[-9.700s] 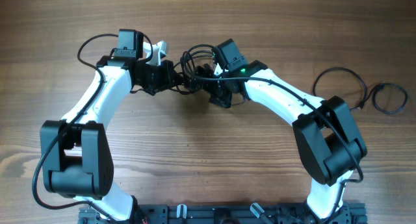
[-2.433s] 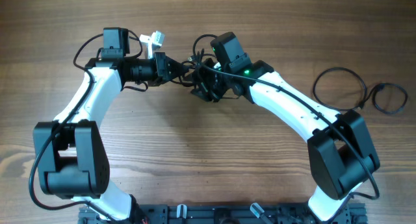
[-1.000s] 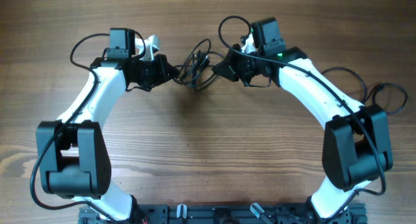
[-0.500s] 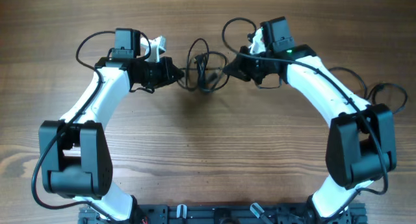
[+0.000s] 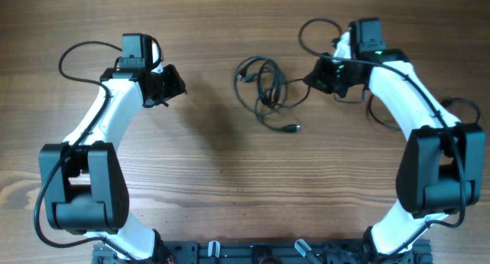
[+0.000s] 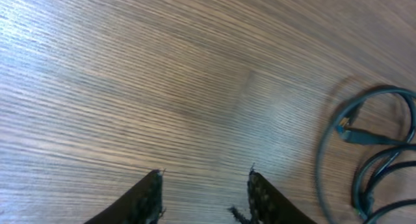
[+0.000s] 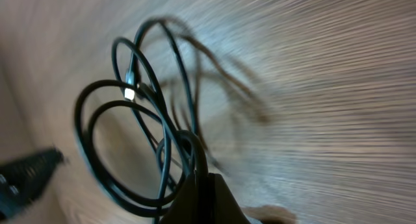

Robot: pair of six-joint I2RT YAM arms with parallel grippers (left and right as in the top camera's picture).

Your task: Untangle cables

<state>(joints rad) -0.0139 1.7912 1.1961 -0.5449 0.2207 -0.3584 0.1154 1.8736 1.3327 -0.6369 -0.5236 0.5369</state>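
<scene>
The cables (image 5: 264, 86) lie as a loose knot of thin black loops on the wooden table (image 5: 230, 180), with one plug (image 5: 294, 128) trailing out on the knot's near side. Just right of the knot, my right gripper (image 5: 313, 79) is clamped on one strand (image 7: 195, 152) running out of the loops. Well left of the knot, my left gripper (image 5: 176, 86) hangs spread and empty. I judge this the pulling-apart step. Next, my left should pin another loop while my right draws away.
</scene>
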